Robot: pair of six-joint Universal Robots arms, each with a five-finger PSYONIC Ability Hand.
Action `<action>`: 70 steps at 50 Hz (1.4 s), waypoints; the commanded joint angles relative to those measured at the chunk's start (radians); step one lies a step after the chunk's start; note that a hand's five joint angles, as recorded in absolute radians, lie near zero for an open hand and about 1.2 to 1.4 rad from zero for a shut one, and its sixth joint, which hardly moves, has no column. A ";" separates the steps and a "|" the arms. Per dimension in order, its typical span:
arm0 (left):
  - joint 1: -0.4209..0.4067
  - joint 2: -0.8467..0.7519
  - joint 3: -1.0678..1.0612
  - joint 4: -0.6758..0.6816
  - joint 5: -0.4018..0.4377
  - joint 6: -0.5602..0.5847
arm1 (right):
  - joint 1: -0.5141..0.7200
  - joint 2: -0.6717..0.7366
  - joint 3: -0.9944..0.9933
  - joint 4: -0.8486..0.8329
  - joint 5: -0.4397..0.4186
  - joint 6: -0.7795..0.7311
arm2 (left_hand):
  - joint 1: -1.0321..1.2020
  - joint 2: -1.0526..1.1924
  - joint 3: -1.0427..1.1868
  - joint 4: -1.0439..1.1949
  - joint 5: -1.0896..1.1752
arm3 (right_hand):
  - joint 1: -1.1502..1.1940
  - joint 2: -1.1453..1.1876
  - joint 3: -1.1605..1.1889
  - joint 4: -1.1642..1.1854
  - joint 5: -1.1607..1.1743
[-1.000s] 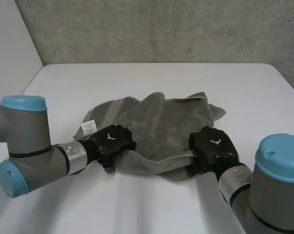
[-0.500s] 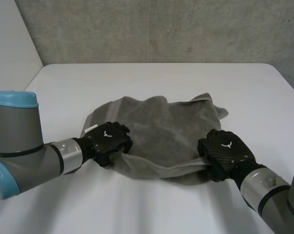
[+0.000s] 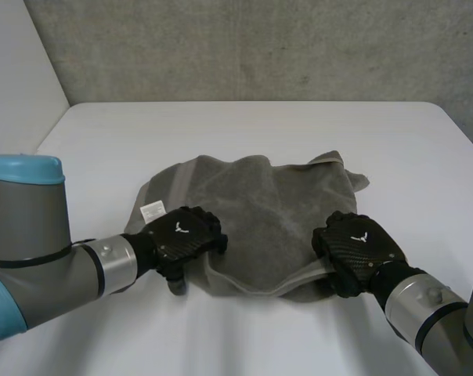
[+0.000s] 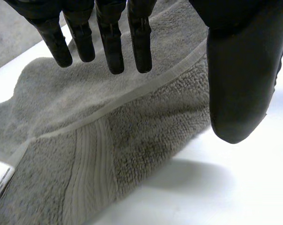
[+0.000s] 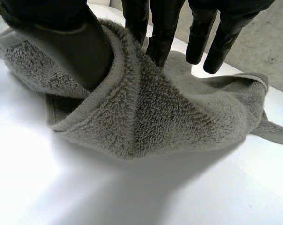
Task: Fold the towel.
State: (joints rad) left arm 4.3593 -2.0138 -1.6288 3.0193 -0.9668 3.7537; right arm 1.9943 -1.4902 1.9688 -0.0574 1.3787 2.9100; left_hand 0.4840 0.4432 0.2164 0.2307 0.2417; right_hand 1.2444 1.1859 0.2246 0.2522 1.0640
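Now towel (image 3: pixel 260 211) edge in right hand (image 3: pixel 358 249)

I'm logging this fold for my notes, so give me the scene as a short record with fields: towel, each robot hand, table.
towel: grey, rumpled, not neatly folded, white label on its left side
table: white, towel lying near its middle
left robot hand: open, fingers straight over the towel's near left edge, thumb apart
right robot hand: thumb and fingers pinching a raised fold at the near right corner
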 commanded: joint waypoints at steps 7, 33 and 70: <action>-0.023 -0.043 0.027 0.046 0.011 0.000 | -0.002 0.008 0.007 -0.002 -0.006 -0.002 | -0.074 -0.033 -0.042 -0.056 -0.006 | 0.003 0.062 -0.050 -0.078 0.009; 0.025 -0.068 0.010 0.026 -0.003 -0.014 | -0.057 -0.001 0.005 0.007 -0.061 -0.014 | 0.783 0.824 -0.042 -0.056 0.851 | 0.152 0.210 -0.050 -0.078 0.158; -0.056 0.157 0.584 0.542 -0.503 -0.054 | -0.020 0.294 -1.362 0.119 0.039 -0.339 | 0.912 0.953 -0.042 -0.056 0.980 | 0.152 0.210 -0.050 -0.078 0.158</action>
State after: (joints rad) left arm 4.3401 -1.9624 -1.2033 3.3482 -1.4205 3.7117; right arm 1.9098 -1.2010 1.1191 0.1444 1.3307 2.5053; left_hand 1.2816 1.3288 0.2163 0.2307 1.1653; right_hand 1.2942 1.3234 0.2246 0.2522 1.1723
